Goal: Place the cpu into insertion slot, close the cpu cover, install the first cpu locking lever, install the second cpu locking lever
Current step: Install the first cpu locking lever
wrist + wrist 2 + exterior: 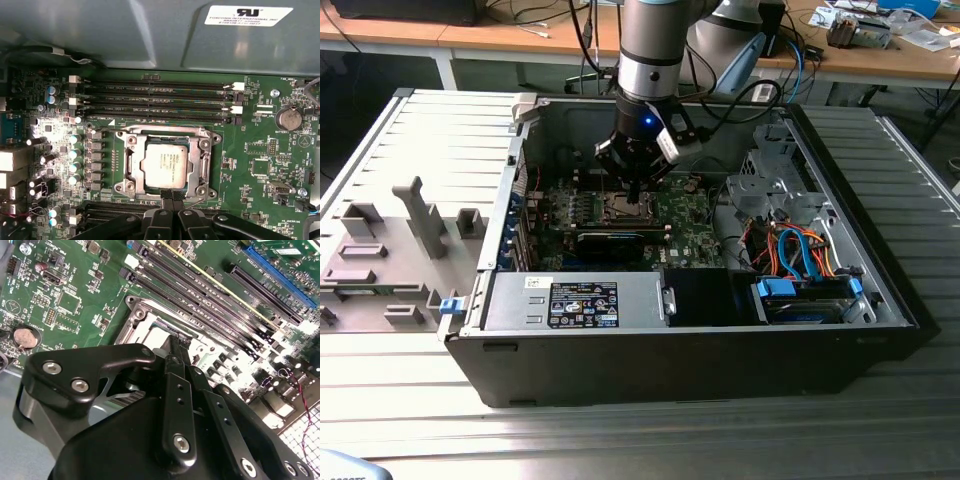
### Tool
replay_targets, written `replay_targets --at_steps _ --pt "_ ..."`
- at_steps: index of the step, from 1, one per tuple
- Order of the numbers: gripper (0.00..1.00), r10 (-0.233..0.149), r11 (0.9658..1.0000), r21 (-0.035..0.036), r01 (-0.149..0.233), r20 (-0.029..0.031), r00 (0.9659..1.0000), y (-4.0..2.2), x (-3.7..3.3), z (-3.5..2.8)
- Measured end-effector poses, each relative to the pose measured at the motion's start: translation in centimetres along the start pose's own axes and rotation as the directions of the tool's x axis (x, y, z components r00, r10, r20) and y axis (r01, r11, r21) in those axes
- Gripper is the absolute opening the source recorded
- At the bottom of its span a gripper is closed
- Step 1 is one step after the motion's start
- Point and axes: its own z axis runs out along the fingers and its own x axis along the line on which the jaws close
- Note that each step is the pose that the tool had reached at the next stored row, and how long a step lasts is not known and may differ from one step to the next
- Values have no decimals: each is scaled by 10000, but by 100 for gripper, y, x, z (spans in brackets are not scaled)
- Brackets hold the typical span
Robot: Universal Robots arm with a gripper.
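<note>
The cpu (165,162), a dull silver square chip, lies flat in the insertion slot (202,145) on the green motherboard. The cpu cover (133,167), a thin silvery frame, lies down around the chip, which shows through its window. My gripper (172,194) hangs just above the socket's edge, on the side away from the case wall, with its black fingertips pressed together. A thin wire lever (197,201) runs along that edge beside the fingertips. In the exterior view the gripper (635,188) reaches down into the open computer case over the socket (620,207). The second wrist view has the fingers (176,360) over the socket's rim (141,322).
Long memory slots (155,100) run beside the socket, with the case wall (150,35) behind them. A coin battery (287,119) and capacitors (75,152) flank the socket. A black card (610,240), a power supply (575,300) and bundled cables (800,250) crowd the case.
</note>
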Motion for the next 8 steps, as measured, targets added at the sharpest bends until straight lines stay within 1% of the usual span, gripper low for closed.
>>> replay_targets --at_steps 8 --pt "11 -158 9999 6 158 12 9999 0 0 0"
